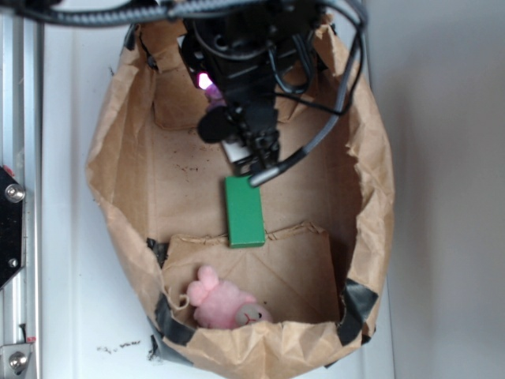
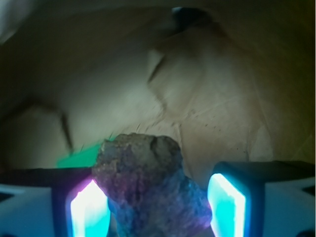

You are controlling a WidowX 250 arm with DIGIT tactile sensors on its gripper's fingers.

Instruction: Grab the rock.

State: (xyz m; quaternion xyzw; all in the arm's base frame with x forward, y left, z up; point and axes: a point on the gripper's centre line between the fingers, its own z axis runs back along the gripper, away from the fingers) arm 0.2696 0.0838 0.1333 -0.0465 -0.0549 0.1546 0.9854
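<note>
Pincer [image 2: 158,207] straddles the rock [image 2: 148,182], pads clamped on it; lumpy faces could slip sideways.

no readable text, label or number shows in either view.

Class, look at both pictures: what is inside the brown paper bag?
Visible inside the paper bag: a green block, a pink plush toy, and the rock between the pincer fingers. The arm hides the bag's upper part.
</note>
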